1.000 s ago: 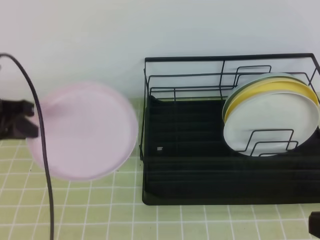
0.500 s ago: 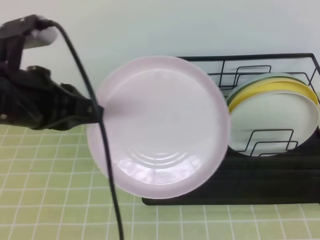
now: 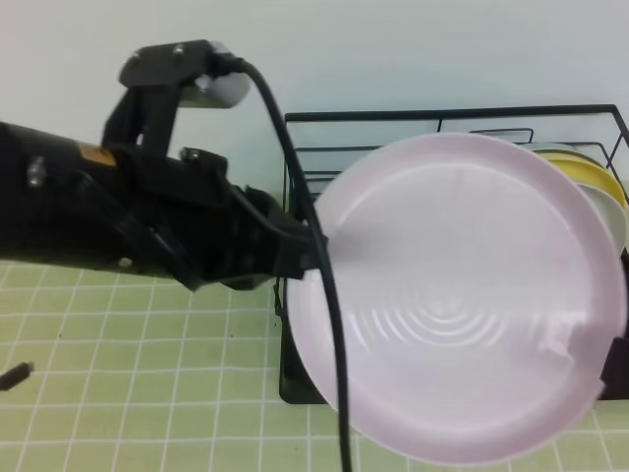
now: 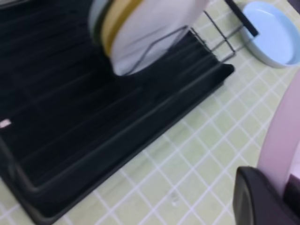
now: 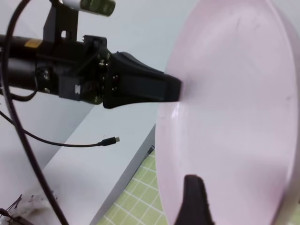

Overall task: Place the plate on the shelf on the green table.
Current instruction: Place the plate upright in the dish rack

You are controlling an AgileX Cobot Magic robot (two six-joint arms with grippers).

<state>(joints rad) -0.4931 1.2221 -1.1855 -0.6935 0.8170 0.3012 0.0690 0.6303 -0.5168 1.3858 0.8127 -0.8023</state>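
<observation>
high view faces the shelf (image 3: pixel 452 123); wrist views close, perhaps sharing the plate (image 3: pixel 462 295).

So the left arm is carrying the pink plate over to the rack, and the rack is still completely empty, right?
Not empty. The exterior high view shows the left gripper holding the pink plate at the rack, but the left wrist view shows plates already standing in it.

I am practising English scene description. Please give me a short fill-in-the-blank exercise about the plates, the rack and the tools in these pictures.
1. The left tool grips the rim of the ____ plate.
2. The shelf has a ____ ribbed tray base.
3. Beside the shelf, on the green table, lies a light ____ dish.
4. The white plate stands ____ the shelf.

Missing words: pink; black; blue; in
</observation>
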